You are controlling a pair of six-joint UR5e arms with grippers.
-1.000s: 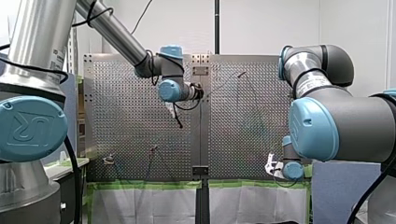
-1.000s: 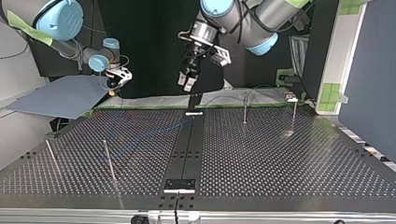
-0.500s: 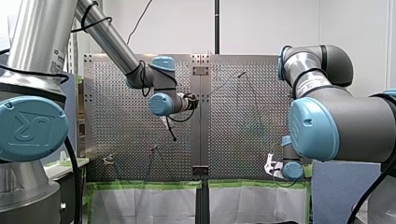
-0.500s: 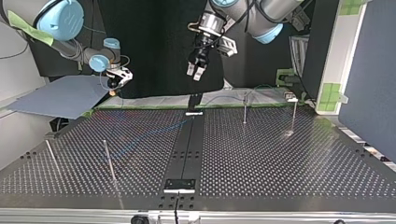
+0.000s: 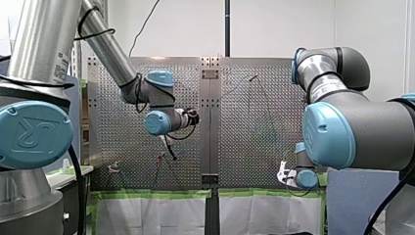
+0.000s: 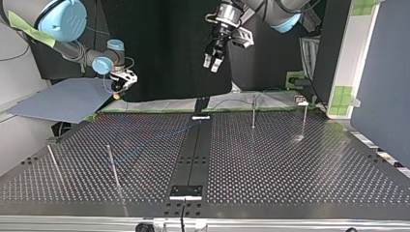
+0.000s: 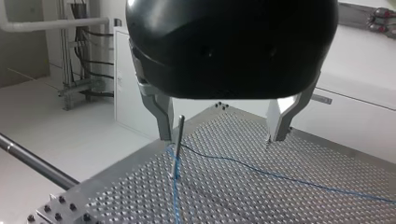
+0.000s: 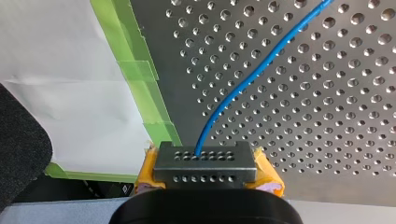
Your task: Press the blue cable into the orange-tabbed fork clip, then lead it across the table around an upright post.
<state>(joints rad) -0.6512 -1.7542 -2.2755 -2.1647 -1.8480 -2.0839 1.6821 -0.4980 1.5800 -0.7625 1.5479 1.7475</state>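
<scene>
The blue cable (image 8: 243, 88) runs over the perforated table (image 8: 327, 116) and ends between the yellow pads (image 8: 268, 175) of my right gripper (image 8: 205, 170), which is shut on it. That gripper (image 6: 118, 84) hangs off the table's far edge at the top view's left. The cable (image 7: 261, 171) bends around an upright post (image 7: 178, 140) partway up. My left gripper (image 7: 222, 136) hovers well away from that post, metal fingers open and holding nothing. It (image 6: 212, 60) is well above the table's far middle. A small clip (image 6: 300, 100) sits at the far right.
Thin upright posts stand at the top view's far right (image 6: 253, 115) (image 6: 304, 118) and near left (image 6: 112, 166) (image 6: 53, 162). A black strip (image 6: 193, 154) runs down the table's middle. Green tape (image 8: 140, 93) lines the table's edge. A grey board (image 6: 63, 99) lies beyond the far left corner.
My left arm has come lower in the front view and drifted toward the top view's right, its gripper still open. My right arm and the cable have not moved.
</scene>
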